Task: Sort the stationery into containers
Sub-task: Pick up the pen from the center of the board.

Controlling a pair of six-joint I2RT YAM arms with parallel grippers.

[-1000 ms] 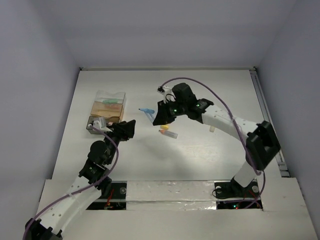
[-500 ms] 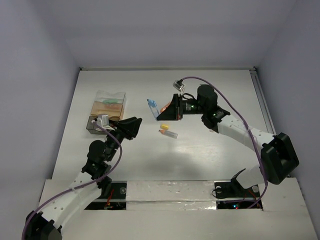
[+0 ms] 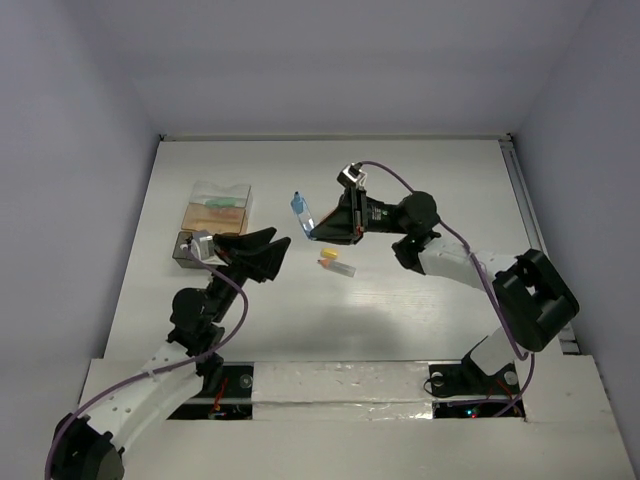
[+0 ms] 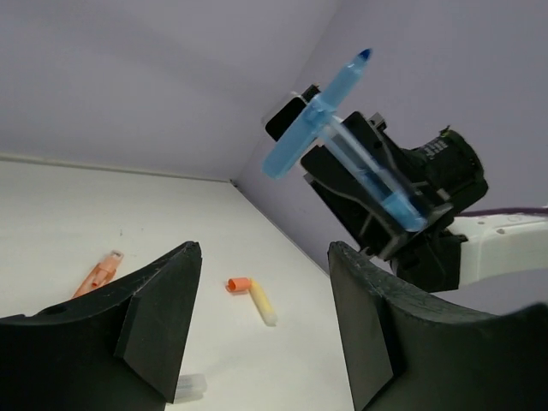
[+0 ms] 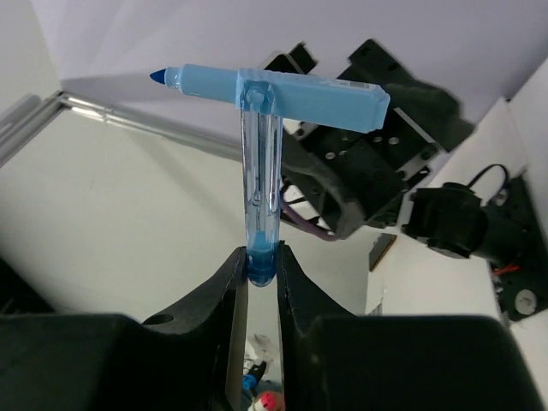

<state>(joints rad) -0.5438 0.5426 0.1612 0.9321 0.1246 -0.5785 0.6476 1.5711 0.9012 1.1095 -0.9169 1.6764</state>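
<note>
The right end effector point(image 3: 313, 232) is pressing its two dark fingers together on the blue-filled lower end of a clear plastic tube point(image 5: 259, 184). It is holding the tube upright in the middle of the right wrist view. A light blue plastic marker with a dark blue tip point(image 5: 274, 86) is lying crosswise on the top of that tube, so the two are forming a T shape. In the top view the marker point(image 3: 299, 210) is hanging clear of the white worktop point(image 3: 400, 300), just above the centre of the frame. It is sitting between the right arm and the box.

The left end effector point(image 3: 272, 252) is pointing toward the marker from the lower left. Its fingers are standing spread with nothing between them. In the left wrist view the marker point(image 4: 321, 111) is showing high in the upper right, above the gap of the left end effector point(image 4: 265, 325).

A clear plastic box with tan compartments and a dark grey section point(image 3: 218, 215) is resting at the left of the top view. A green piece point(image 3: 222, 203) is lying in its far compartment. A short yellow piece and a longer clear tube with an orange tip are lying side by side on the worktop just below the marker. An orange clip-like piece point(image 4: 98, 272) is lying apart from them, at the left of the left wrist view.
</note>
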